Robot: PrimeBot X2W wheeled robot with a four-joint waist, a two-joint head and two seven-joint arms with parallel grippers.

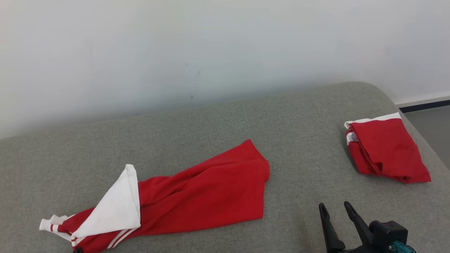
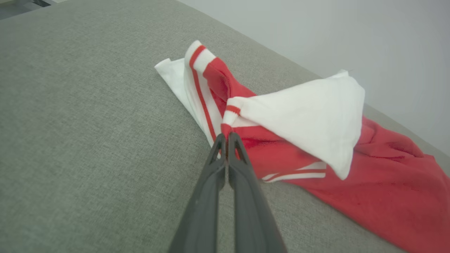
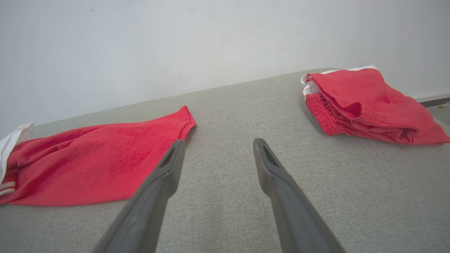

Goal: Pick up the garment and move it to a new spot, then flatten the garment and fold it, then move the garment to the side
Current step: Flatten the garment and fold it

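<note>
1. Pinching the striped edge of the garment (image 1: 204,189), our left gripper (image 2: 226,140) is clenched on it; we judge the pick-up is in hand.
2. The garment lies crumpled, well left of the folded pile (image 1: 386,151).
3. Our right gripper (image 1: 334,205) hangs released, nearer that pile.
4. Next calls for lifting without slipping, we think.
5. We count two red garments, two grippers.

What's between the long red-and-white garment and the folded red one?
Only bare grey woven surface separates the long garment from the folded garment, per the head view.
</note>
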